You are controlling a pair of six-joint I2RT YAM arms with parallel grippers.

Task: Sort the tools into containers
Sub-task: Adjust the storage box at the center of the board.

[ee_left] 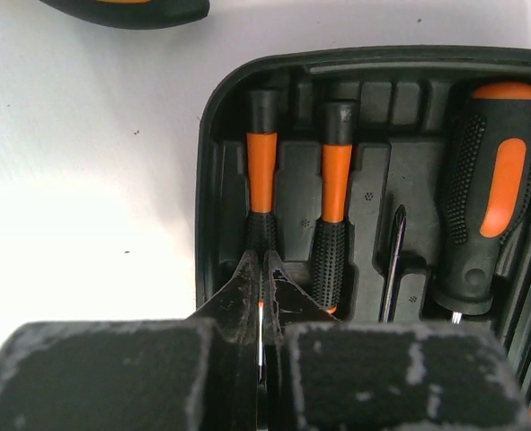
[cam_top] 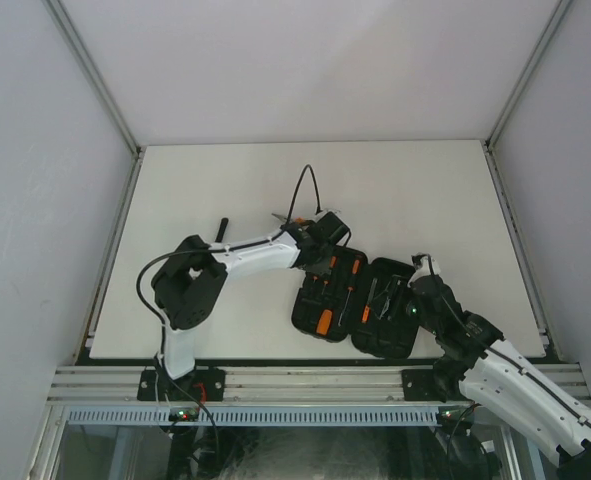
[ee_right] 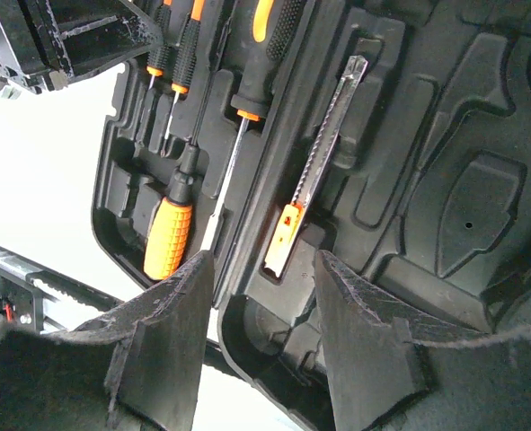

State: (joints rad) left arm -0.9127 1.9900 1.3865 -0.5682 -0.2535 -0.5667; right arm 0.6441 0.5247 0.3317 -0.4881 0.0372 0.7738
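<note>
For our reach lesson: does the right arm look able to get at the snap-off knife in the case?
Probably yes. The right gripper hangs open close by the knife, which lies uncovered in the case; the left gripper is over the other half.

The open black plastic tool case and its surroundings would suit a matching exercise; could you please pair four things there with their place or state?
Things:
1. left gripper
2. right gripper
3. thick black screwdriver with orange grip inlay
4. black-and-orange tool handle at the left wrist view's top edge

Places or states:
a. lying on the white table, outside the case
b. open
c. seated in a moulded slot of the black plastic tool case
d. shut

Pairs: 1-d, 2-b, 3-c, 4-a.
</note>
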